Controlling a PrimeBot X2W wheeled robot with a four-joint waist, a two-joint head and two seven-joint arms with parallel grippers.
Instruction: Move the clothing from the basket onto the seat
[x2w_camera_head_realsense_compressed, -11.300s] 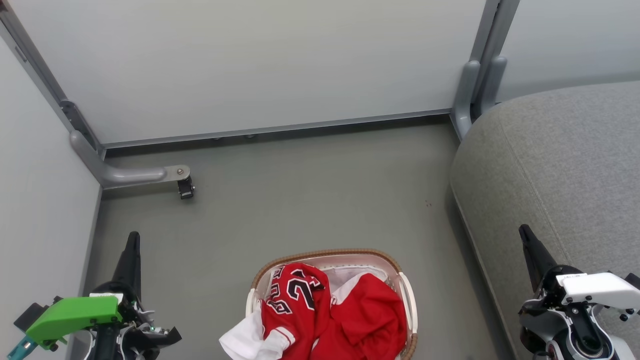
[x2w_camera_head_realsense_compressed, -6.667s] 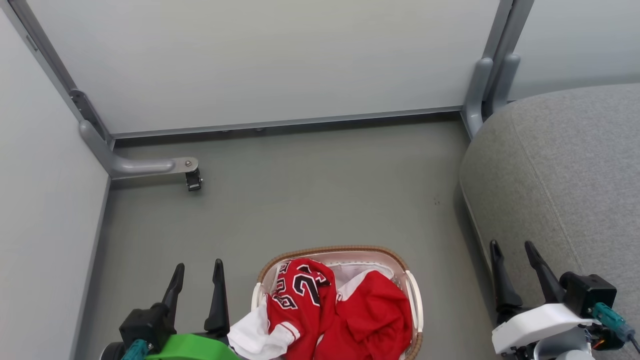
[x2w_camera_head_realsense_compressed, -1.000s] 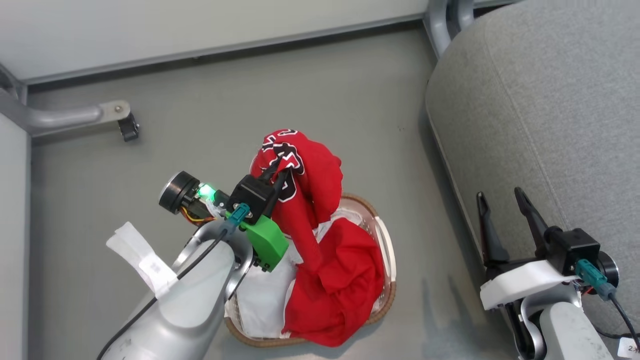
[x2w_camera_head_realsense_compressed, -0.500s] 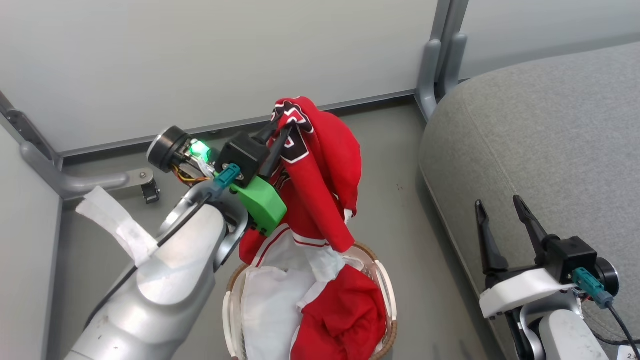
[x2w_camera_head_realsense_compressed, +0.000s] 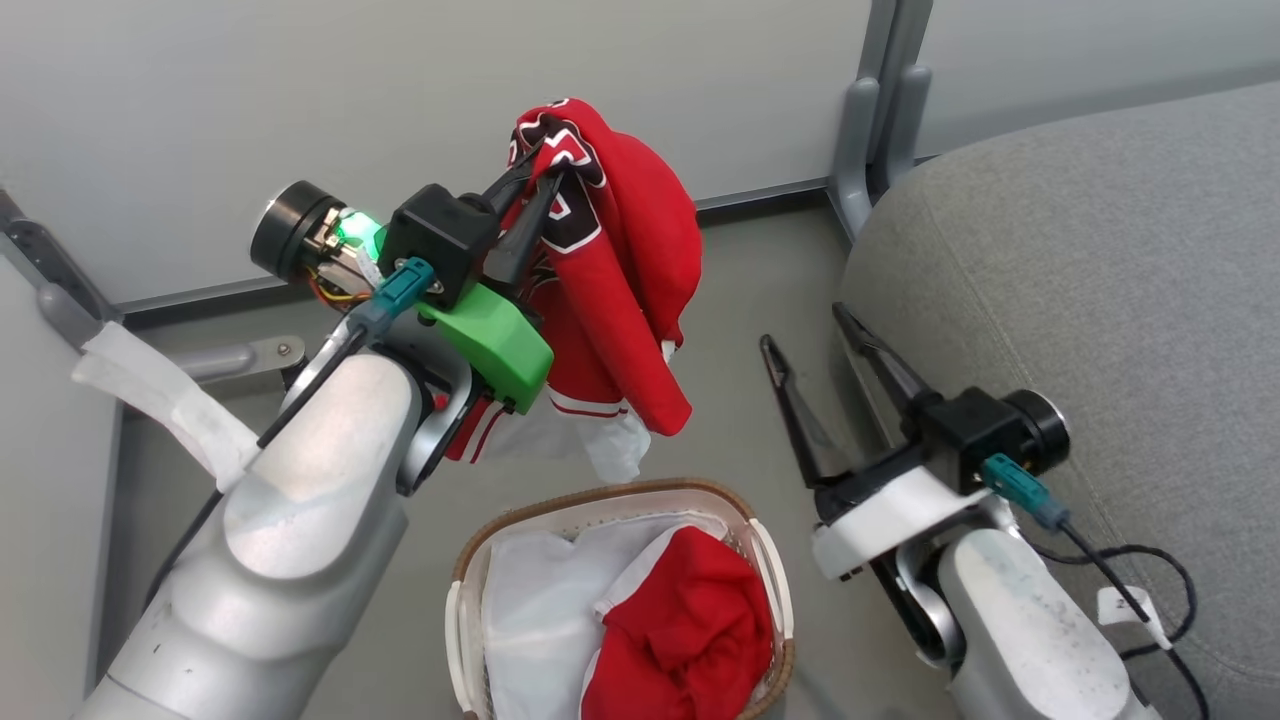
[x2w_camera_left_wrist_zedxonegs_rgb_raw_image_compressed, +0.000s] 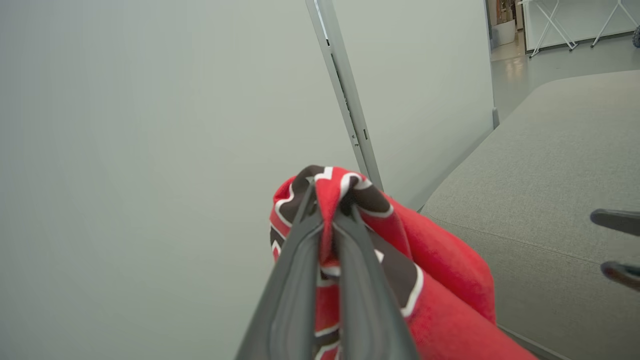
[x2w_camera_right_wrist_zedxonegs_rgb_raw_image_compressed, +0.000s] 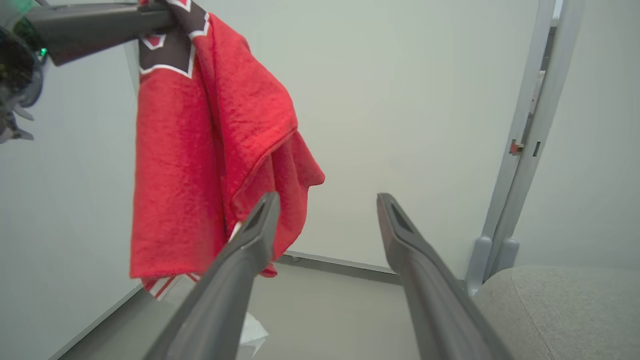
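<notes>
High above the basket (x2w_camera_head_realsense_compressed: 600, 492), the red jersey (x2w_camera_head_realsense_compressed: 610, 260) hangs from the left gripper (x2w_camera_head_realsense_compressed: 540, 172), whose fingers are pinched tight on a fold at the numerals, the rest draping below them. The plain red garment (x2w_camera_head_realsense_compressed: 690, 640) lies in the basket on the white lining (x2w_camera_head_realsense_compressed: 540, 600). Just right of the jersey, the right gripper (x2w_camera_head_realsense_compressed: 802, 324) stands spread and empty beside the seat (x2w_camera_head_realsense_compressed: 1100, 250).

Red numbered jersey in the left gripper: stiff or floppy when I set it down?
Likely floppy: the red jersey with black-and-white numerals hangs in limp folds from the shut left gripper. Probably light, since one small pinch carries it all. It will likely crumple on the light-grey upholstered seat.
</notes>
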